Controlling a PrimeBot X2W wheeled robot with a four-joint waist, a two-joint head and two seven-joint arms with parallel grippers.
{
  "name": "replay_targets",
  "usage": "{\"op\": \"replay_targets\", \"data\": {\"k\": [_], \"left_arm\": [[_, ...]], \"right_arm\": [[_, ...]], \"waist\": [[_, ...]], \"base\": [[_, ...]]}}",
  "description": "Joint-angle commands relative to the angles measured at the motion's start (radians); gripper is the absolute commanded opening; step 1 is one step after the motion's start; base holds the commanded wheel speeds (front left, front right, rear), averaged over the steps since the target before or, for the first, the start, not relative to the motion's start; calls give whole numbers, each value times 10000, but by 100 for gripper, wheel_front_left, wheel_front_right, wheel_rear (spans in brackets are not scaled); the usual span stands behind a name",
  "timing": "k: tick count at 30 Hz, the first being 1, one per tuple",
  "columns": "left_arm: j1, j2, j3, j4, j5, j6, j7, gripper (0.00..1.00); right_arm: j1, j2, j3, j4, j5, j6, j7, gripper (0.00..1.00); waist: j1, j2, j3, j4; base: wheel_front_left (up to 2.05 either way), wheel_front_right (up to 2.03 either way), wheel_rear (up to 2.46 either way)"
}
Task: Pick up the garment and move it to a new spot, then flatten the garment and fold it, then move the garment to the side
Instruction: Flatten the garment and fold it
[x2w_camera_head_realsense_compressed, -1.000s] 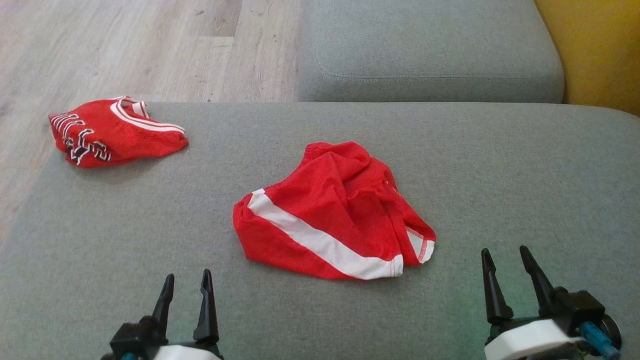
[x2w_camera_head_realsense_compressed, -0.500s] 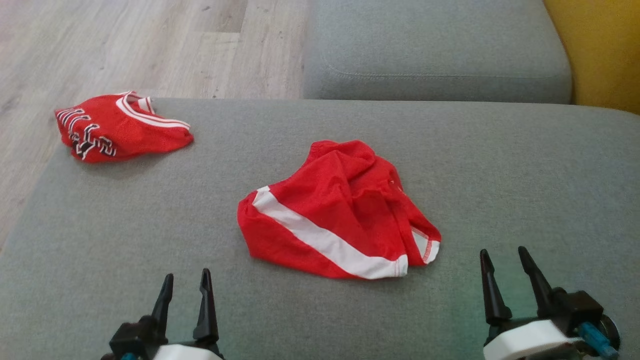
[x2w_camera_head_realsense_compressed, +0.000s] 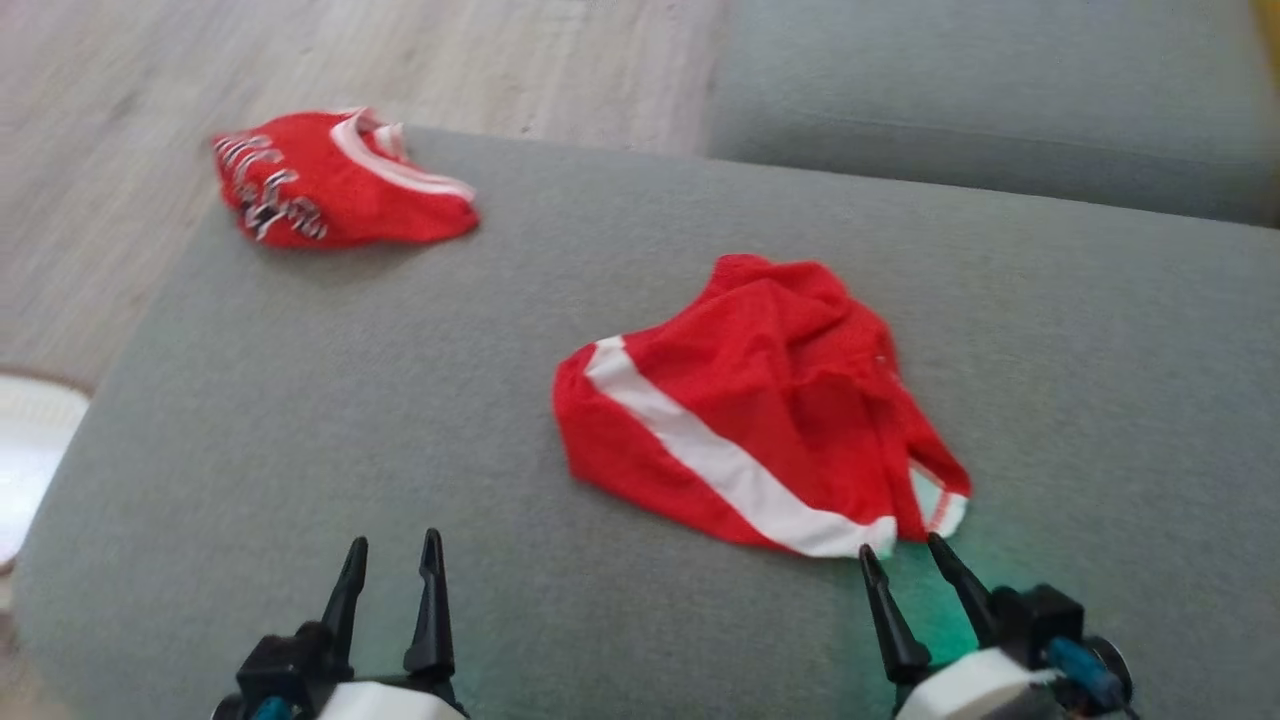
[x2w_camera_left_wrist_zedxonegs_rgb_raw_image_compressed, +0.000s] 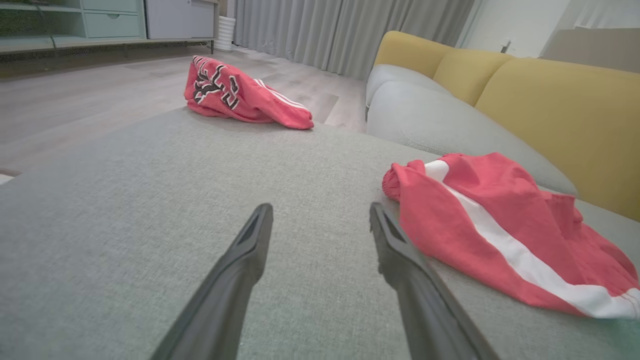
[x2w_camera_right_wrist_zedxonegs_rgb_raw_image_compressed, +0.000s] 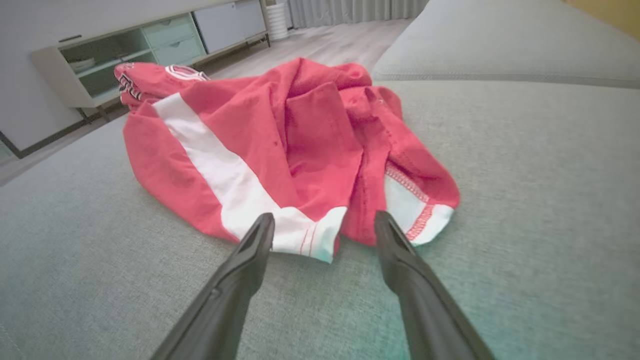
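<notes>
The garment (x2w_camera_head_realsense_compressed: 760, 400) is a crumpled red piece with a broad white stripe, lying in the middle of the grey sofa seat (x2w_camera_head_realsense_compressed: 400, 400). It also lies to the right in the left wrist view (x2w_camera_left_wrist_zedxonegs_rgb_raw_image_compressed: 475, 215) and straight ahead in the right wrist view (x2w_camera_right_wrist_zedxonegs_rgb_raw_image_compressed: 280, 135). My right gripper (x2w_camera_head_realsense_compressed: 902, 546) is open, its tips just short of the garment's near white hem, with nothing between the fingers (x2w_camera_right_wrist_zedxonegs_rgb_raw_image_compressed: 324, 216). My left gripper (x2w_camera_head_realsense_compressed: 395, 540) is open above bare seat, left of the garment and apart from it (x2w_camera_left_wrist_zedxonegs_rgb_raw_image_compressed: 321, 207).
A second red garment with black and white lettering (x2w_camera_head_realsense_compressed: 330, 180) lies at the seat's far left corner. Another grey cushion (x2w_camera_head_realsense_compressed: 1000, 100) adjoins at the back right, with yellow backrests (x2w_camera_left_wrist_zedxonegs_rgb_raw_image_compressed: 550, 100) beyond. Wooden floor (x2w_camera_head_realsense_compressed: 150, 100) runs past the left edge, and a low cabinet (x2w_camera_right_wrist_zedxonegs_rgb_raw_image_compressed: 125, 45) stands across it.
The whole head picture has shifted right, so the camera has moved. My right gripper has come in from the garment's right to its near hem. Both grippers stay open.
</notes>
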Motion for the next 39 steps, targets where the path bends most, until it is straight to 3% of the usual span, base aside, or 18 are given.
{"op": "replay_targets", "data": {"k": [1,11,14,15,21,27,38,39], "left_arm": [[-591,15,250,-358,19,15,-18,100],[-652,-6,325,-361,-56,61,-91,100],[-585,1,372,-357,-66,103,-117,100],[-556,8,389,-346,-72,117,-124,100],[-398,21,359,-284,-90,115,-147,100],[-231,-6,229,-230,-105,117,-136,100],[-264,-7,114,-151,-134,95,-140,100],[-262,-2,118,-144,-142,99,-141,100]], "right_arm": [[-675,-62,257,8,51,75,0,100],[-2059,-62,319,2285,207,75,52,100],[-2248,-62,566,2396,415,75,-24,40],[-2294,-62,617,2356,470,75,-57,2],[-2202,-62,293,1533,391,75,-154,0],[-1442,-100,-1101,644,-744,75,328,0],[-993,-768,-2120,416,-1434,75,1091,0],[-1059,-782,-2218,469,-1490,75,1027,16]], "waist": [[-1,0,274,455],[-1,0,729,1228],[-1,0,688,1165],[-1,0,671,1108],[-1,0,396,525],[-1,0,127,-201],[-1,0,208,-494],[-1,0,222,-515]], "base": [[0,0,0],[0,0,0],[0,0,0],[0,0,0],[0,0,0],[0,0,0],[0,0,0],[0,0,0]]}}
